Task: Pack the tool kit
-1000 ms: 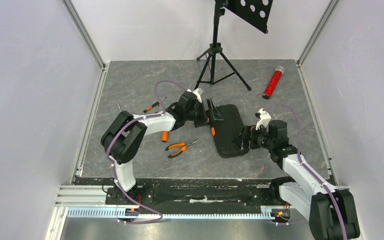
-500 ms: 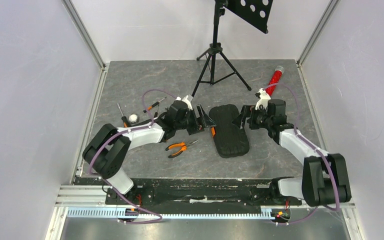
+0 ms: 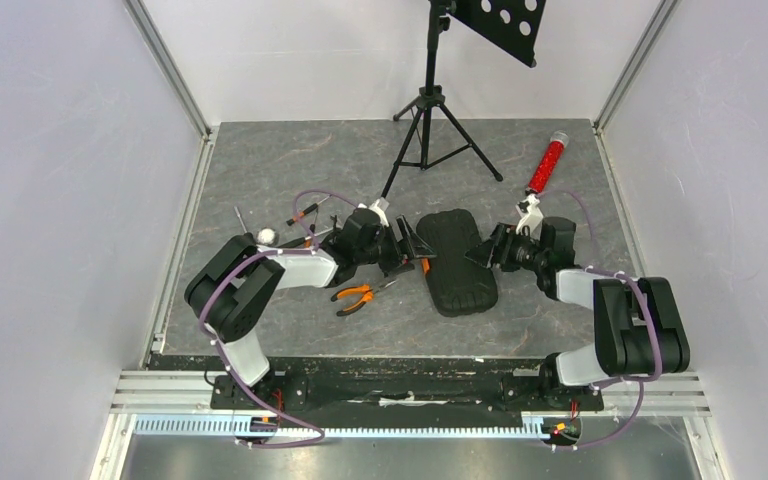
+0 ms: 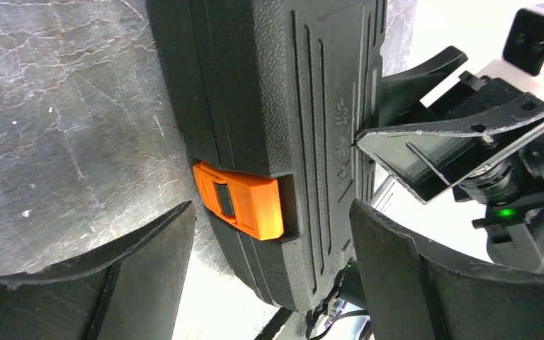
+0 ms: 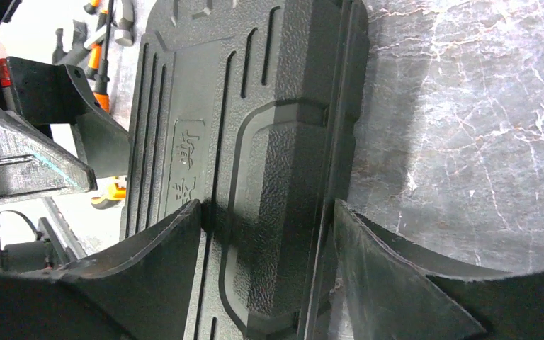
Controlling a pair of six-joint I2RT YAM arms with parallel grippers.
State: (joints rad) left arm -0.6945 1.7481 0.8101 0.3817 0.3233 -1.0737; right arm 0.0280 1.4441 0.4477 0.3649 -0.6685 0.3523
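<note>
The shut case point(image 3: 457, 262) is straddled by open left fingers point(image 4: 397, 269) and right fingers point(image 5: 149, 262), with pliers point(image 3: 358, 293) left unpacked.

Case point(image 3: 457, 265) slightly askew; left tool point(image 3: 415, 247), right tool point(image 3: 480, 250) flank it.

Robot lab test cell. White panel walls point(image 3: 60, 150) box in my grey stone-look table point(image 3: 260, 150); aluminium profile rails point(image 3: 160, 385) along near edge; black tripod stand point(image 3: 430, 97) at far edge carrying perforated plate point(image 3: 505, 25).

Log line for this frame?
case: closed, flat on table | left gripper: astride latch edge | right gripper: astride opposite edge | pliers: loose on table
</note>
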